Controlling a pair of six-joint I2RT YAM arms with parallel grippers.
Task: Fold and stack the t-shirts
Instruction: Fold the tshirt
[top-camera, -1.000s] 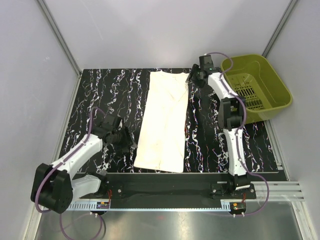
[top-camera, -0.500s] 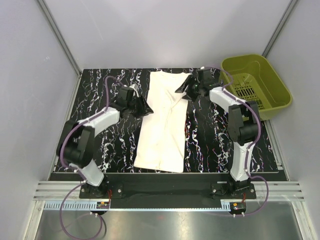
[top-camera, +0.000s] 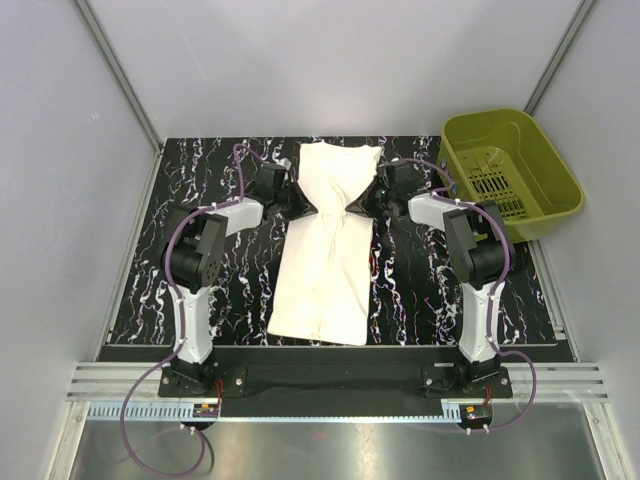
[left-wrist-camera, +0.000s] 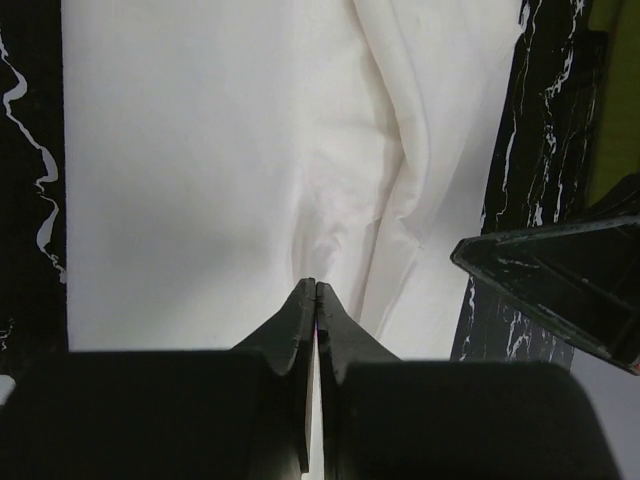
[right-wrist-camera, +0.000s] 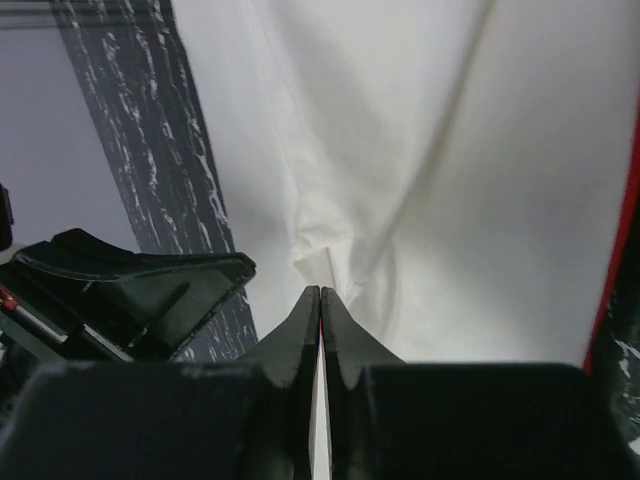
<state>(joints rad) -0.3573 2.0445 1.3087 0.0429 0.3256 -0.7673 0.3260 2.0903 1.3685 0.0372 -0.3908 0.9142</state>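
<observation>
1. The off-white t-shirt (top-camera: 325, 270) is lying flat in the middle of the black worktop (top-camera: 245, 290).
2. The left end effector (top-camera: 308, 206) is pinching the t-shirt's middle, with its fingers squeezed tight on the cloth.
3. The right end effector (top-camera: 352, 206) is pinching the middle the same way, straight across.
4. The cloth is bunching in narrow between them.
5. A green basket (top-camera: 548, 150) is sitting off to the right.

Off-white t-shirt (top-camera: 325, 270) lengthwise on black marbled desk (top-camera: 225, 290), left claw (top-camera: 308, 204) and right claw (top-camera: 353, 204) pinching its middle, green basket (top-camera: 556, 172) beyond its right edge
</observation>
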